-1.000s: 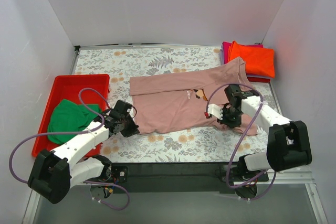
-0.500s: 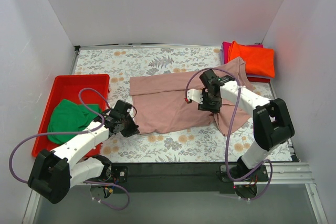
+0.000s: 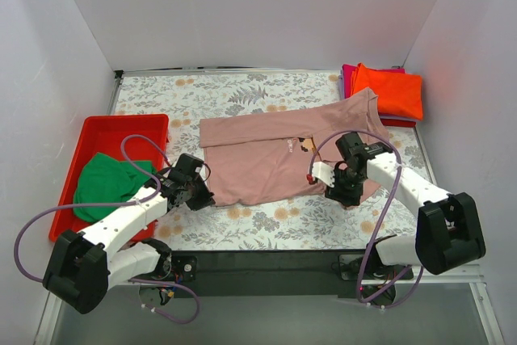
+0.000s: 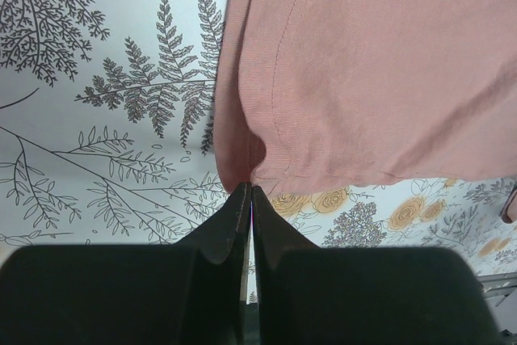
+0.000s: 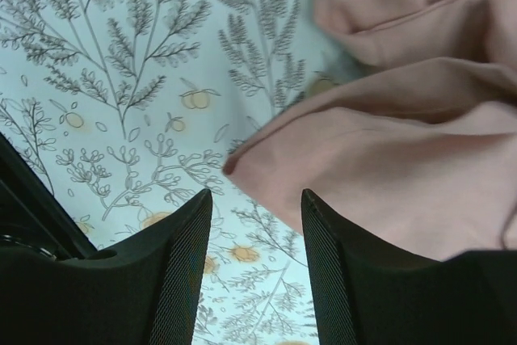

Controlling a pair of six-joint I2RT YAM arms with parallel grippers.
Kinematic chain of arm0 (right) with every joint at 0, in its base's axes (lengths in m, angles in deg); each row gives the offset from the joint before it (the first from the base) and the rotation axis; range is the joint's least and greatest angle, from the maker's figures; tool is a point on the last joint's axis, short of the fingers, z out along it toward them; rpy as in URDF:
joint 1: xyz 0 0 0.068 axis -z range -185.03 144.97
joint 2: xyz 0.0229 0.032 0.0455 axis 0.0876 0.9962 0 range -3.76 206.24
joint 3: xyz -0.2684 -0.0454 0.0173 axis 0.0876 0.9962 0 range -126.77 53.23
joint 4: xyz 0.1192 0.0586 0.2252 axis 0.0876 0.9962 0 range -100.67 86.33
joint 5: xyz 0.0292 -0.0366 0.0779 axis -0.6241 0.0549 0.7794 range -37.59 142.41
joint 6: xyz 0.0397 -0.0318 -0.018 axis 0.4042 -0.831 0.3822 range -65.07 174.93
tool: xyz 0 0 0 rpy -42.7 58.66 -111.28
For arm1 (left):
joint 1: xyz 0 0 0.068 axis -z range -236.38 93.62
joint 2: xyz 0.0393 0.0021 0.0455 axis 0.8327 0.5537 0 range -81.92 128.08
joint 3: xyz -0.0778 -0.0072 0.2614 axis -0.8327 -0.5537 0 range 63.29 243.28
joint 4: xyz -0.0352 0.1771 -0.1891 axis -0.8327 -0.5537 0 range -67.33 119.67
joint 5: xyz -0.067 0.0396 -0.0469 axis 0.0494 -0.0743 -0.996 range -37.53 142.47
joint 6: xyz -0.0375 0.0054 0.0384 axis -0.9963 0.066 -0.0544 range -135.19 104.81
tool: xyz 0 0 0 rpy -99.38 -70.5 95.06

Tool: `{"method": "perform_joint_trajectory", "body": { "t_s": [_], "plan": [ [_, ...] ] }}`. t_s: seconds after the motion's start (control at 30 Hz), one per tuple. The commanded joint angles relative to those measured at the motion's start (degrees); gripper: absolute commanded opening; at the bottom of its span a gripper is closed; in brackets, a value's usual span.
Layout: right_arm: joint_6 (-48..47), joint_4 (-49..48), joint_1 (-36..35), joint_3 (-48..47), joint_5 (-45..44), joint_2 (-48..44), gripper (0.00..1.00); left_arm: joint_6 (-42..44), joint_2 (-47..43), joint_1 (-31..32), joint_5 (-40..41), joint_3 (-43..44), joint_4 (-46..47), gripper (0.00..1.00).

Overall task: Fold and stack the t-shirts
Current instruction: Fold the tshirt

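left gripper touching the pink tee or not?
Touching. In the left wrist view, the left gripper is shut and its tips pinch the hem corner of the pink t-shirt, where the cloth puckers into them.

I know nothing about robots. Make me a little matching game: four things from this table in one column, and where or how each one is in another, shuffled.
1. pink t-shirt
2. green t-shirt
3. orange t-shirt
4. right pincer

A. in the red tray
B. open
C. folded, far right corner
D. spread out mid-table

Pairs: 1-D, 2-A, 3-C, 4-B
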Motion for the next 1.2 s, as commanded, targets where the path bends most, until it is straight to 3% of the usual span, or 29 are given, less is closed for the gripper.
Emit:
{"method": "perform_joint_trajectory", "body": {
  "t_s": [0.0,0.2,0.63,0.83,0.9,0.97,1.17],
  "plan": [
    [-4.64,1.1,1.56,3.11,4.4,-2.0,0.55,0.63,-0.58,0.18,0.63,-0.3,0.47,0.0],
    [-10.01,-1.1,2.8,7.78,4.84,-1.48,0.56,0.46,-0.94,0.18,0.63,-0.56,0.38,0.0],
    [-8.61,-6.64,3.06,8.21,1.86,1.34,0.49,0.19,-1.29,0.18,0.81,-0.21,-0.41,0.0],
    [-7.91,-10.51,2.97,12.96,-2.1,1.42,0.23,0.37,-1.2,0.18,0.37,-0.56,-0.06,0.0],
    [-7.29,-10.25,3.15,14.18,-3.5,0.2,0.08,0.37,-1.64,0.18,0.37,-0.65,-0.24,0.0],
    [-7.46,-9.89,3.59,15.33,-5.78,-2.86,0.01,0.37,-1.81,0.19,0.37,-0.83,-0.33,0.0],
    [-13.26,-4.8,8.06,18.06,-13.17,-14.46,0.01,0.19,-2.87,0.18,0.1,-1.44,-0.41,0.0]
  ]
}}
